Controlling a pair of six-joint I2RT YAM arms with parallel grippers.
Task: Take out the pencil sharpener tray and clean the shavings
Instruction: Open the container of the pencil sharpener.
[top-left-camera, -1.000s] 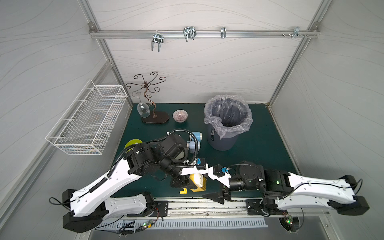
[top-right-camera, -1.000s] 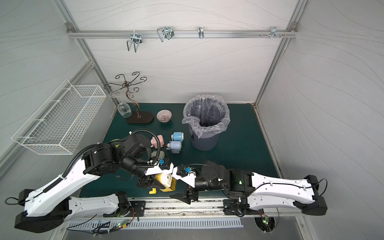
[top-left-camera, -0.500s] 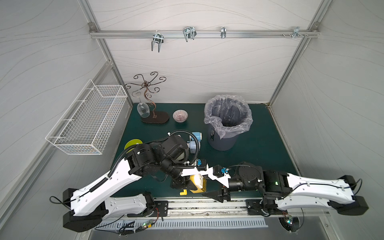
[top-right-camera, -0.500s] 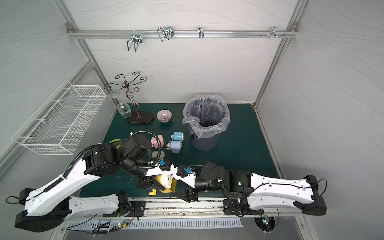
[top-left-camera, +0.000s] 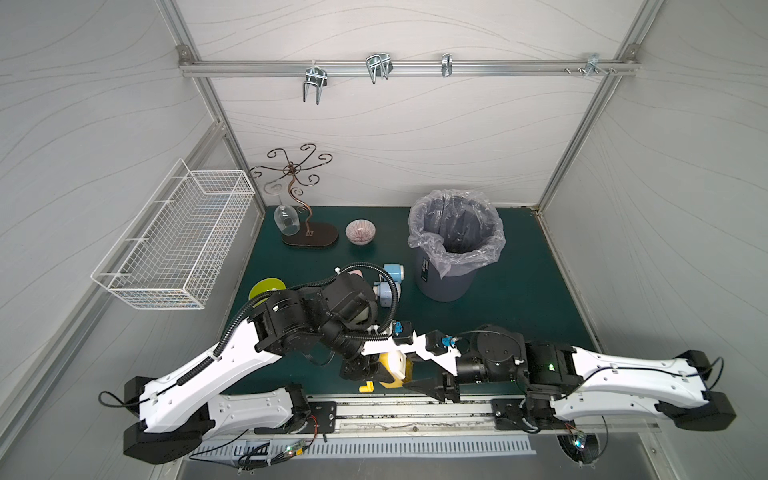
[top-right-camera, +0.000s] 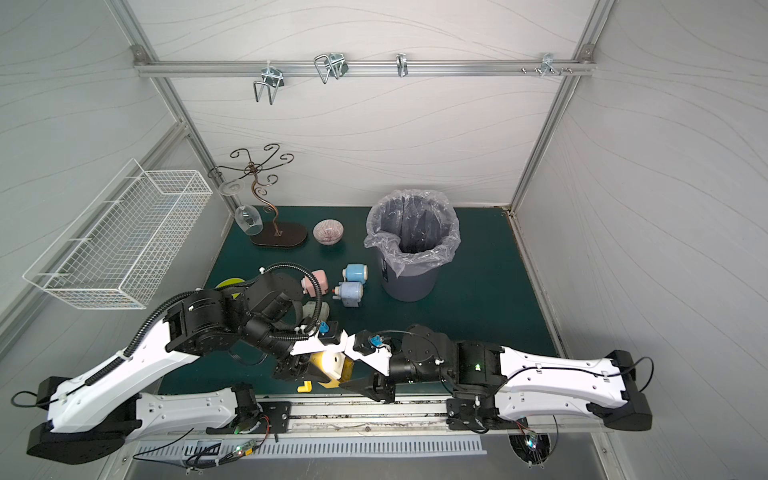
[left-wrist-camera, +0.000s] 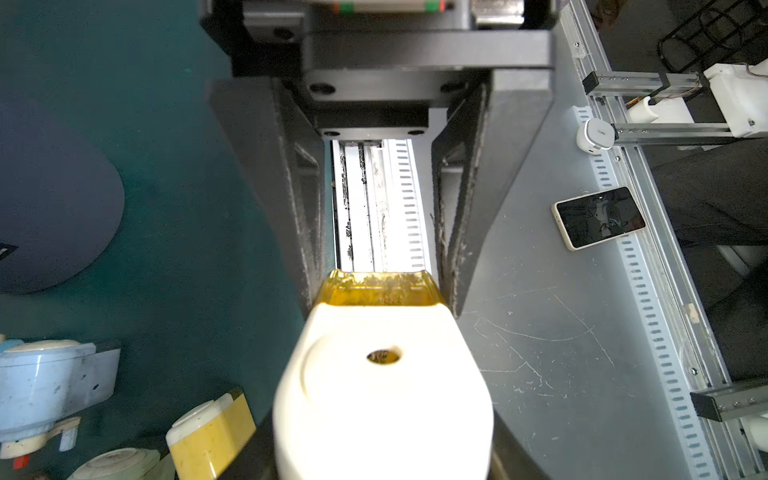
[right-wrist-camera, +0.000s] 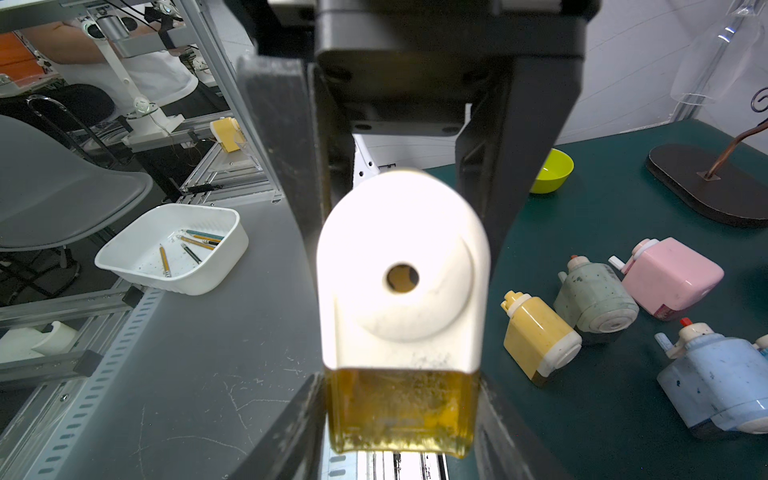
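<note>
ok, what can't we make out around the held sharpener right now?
Shavings in the translucent yellow tray: blurred behind tinted plastic, both wrist views; amount unclear.
Cream-fronted yellow pencil sharpener: in both top views mostly under left arm and right arm.
Tray travel: wrist views look end-on; top views blocked.

I see the sharpener (top-left-camera: 392, 365) at the frame's lower centre in a top view, by the counter's (top-left-camera: 519, 299) front edge, shavings (right-wrist-camera: 415, 399) in its tray (right-wrist-camera: 399, 432). Above it lie other sharpeners (top-left-camera: 392, 272); the bin (top-left-camera: 446, 286) stands right of them, the bowl (top-left-camera: 360, 231) and glass stand (top-left-camera: 309, 239) upper left, the wire basket (top-left-camera: 174, 249) far left.
</note>
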